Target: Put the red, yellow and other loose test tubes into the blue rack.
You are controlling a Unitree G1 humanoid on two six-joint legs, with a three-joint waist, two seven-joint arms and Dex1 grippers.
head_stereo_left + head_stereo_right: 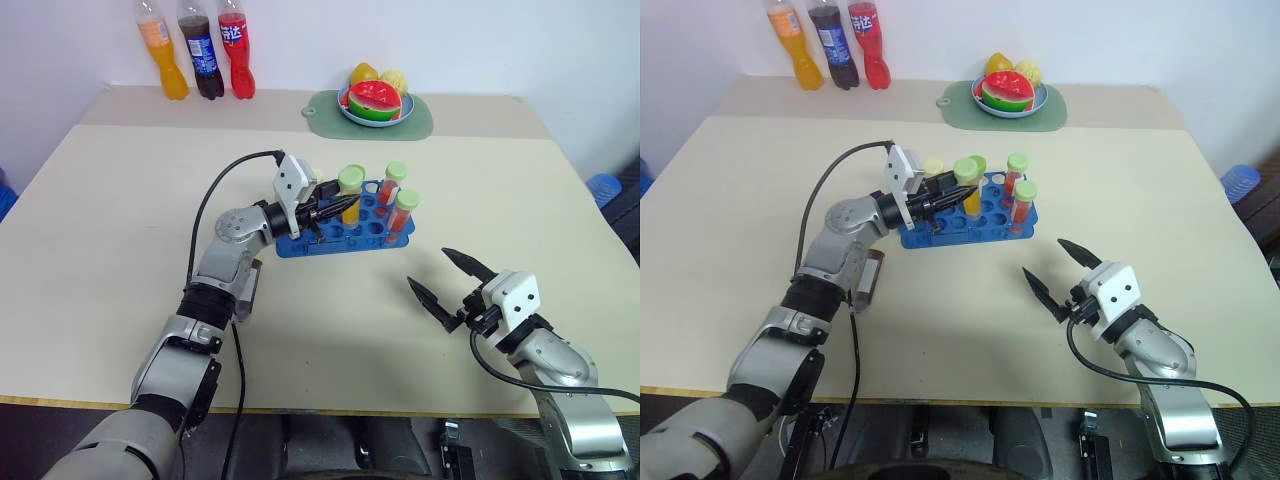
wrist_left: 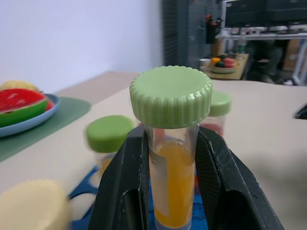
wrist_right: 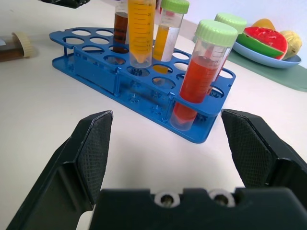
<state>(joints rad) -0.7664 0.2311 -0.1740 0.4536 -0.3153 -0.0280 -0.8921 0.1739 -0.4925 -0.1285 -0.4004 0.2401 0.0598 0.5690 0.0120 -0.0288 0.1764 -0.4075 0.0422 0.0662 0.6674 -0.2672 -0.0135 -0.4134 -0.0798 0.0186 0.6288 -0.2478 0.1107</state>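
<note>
Left wrist view: a yellow tube (image 2: 171, 158) is being held upright in the closed left gripper (image 1: 335, 209) over the blue rack (image 1: 300, 244), and should be kept vertical, centred on a hole while being lowered.

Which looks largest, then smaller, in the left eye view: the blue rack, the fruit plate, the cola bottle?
1. blue rack
2. cola bottle and fruit plate: alike in apparent size, so unranked; both also stand farther from the camera.

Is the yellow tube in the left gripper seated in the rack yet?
No: the yellow tube stands upright, tip just above a hole of the blue rack, left gripper shut on it.
</note>
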